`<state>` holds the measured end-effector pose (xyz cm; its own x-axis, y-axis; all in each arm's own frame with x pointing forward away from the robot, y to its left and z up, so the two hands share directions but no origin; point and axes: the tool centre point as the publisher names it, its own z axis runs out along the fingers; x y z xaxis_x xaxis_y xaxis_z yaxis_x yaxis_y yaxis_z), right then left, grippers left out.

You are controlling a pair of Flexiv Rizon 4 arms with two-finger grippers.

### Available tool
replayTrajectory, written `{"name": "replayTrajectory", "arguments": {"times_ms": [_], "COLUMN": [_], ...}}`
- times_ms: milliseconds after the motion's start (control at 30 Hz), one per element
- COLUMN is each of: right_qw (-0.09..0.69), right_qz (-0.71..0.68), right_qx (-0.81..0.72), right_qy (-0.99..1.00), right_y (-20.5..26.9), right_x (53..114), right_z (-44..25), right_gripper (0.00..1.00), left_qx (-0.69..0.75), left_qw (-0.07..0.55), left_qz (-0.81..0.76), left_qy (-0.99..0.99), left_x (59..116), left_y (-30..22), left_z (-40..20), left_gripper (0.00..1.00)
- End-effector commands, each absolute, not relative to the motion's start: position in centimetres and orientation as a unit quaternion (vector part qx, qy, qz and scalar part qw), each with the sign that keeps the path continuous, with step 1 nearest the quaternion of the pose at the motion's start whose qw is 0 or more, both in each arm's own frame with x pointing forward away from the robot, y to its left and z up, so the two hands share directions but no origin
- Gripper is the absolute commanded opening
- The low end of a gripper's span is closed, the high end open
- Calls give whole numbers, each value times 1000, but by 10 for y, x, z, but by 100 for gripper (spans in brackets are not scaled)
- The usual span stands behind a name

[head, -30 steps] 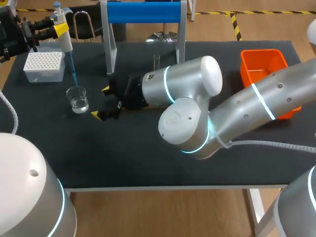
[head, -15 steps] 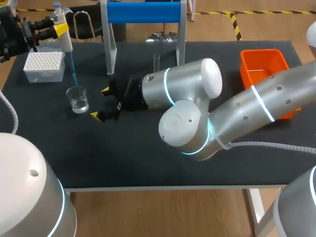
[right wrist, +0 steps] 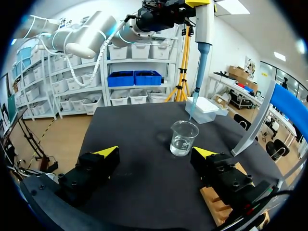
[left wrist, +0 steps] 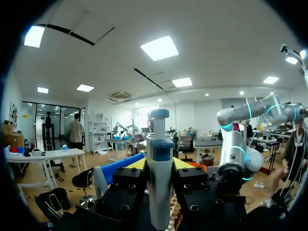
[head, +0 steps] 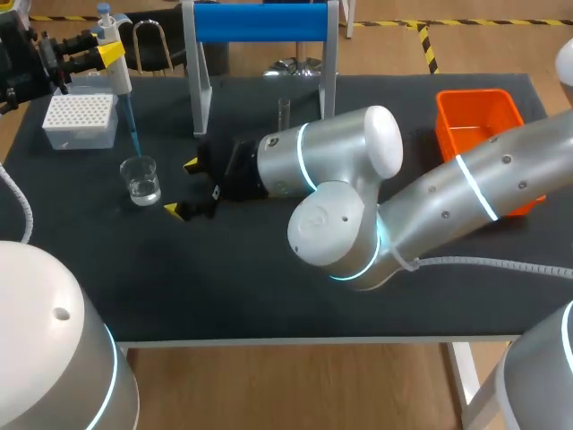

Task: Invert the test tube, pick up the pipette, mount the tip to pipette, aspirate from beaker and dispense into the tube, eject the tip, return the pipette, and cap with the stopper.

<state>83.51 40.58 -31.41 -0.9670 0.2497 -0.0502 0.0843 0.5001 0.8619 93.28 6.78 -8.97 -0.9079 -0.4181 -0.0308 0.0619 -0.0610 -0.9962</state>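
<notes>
Blue tip is already on the pipette, so I'd call this the aspirate step. The left gripper is clamped on the pipette body from both sides and holds it upright; the tip's end hangs just above the rim of the glass beaker, on the tip box side, and as far as I can tell it's not in the clear liquid. Next move, I reckon, is to centre over the mouth and go straight down, or the tip clips the rim.

The right gripper sits low over the black table, fingers spread wide and holding nothing; it's just beside the beaker and facing it, so a nudge forward could knock the glass. The test tube stands upright by the blue-barred stand, well apart from the beaker; the right arm's wrist lies across the way between them, which looks like the real obstacle for dispensing. The orange bin is off at the right edge; can't spot the stopper anywhere.
</notes>
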Motion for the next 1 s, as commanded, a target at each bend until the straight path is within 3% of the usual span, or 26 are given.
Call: {"name": "replayTrajectory", "arguments": {"times_ms": [33, 1000], "right_qw": [83, 83], "right_qz": [492, 492], "right_qx": [96, 96], "right_qy": [862, 862], "right_y": [404, 404], "right_x": [835, 835], "right_z": [-314, -314], "right_gripper": [100, 100], "left_qx": [-133, -135], "left_qw": [168, 175], "left_qz": [-717, -730], "left_qy": [664, 647], "left_x": [932, 934], "left_y": [68, 83], "left_z": [-90, -138], "left_gripper": [0, 0]}}
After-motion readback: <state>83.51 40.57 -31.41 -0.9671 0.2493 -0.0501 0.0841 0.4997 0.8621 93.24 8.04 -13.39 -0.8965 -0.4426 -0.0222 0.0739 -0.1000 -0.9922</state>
